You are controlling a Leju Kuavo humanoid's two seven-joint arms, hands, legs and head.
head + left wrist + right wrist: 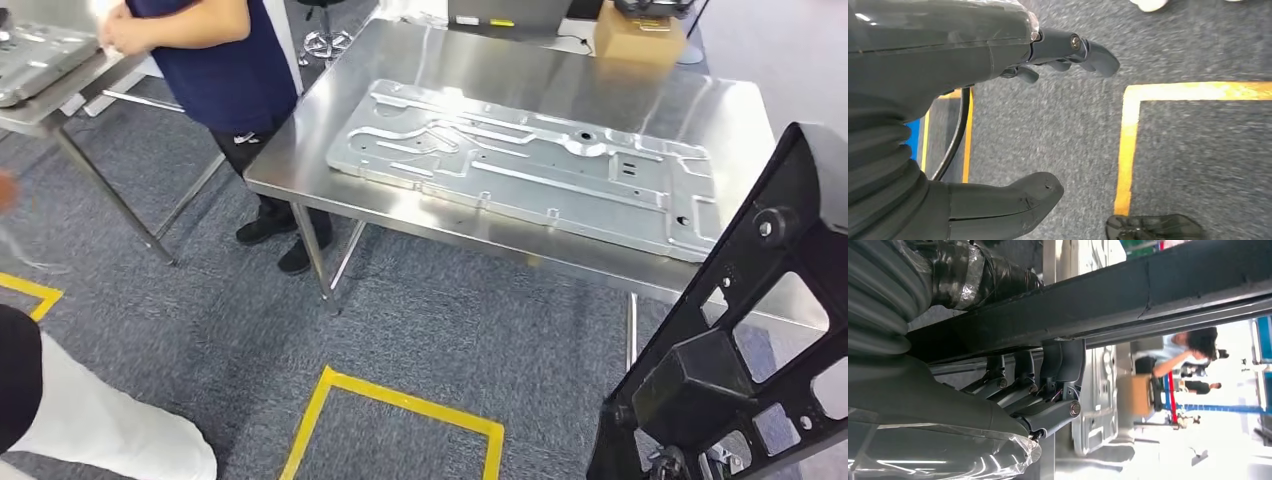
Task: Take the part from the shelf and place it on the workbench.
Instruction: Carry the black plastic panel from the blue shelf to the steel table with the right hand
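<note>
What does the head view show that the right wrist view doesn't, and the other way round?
Head view alone: the whole steel workbench on its legs, the grey carpet with yellow floor tape, and a person in a dark shirt standing at the workbench's corner.

Right wrist view alone: the right hand, its fingers hooked around the edge of the black part.

Both: the black part, the silver stamped panel lying on the workbench, and the cardboard box beyond it.

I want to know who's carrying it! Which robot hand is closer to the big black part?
Right. The right hand grips the black part, fingers hooked over its edge. The left hand hangs over the carpet, open, away from the part.
</note>
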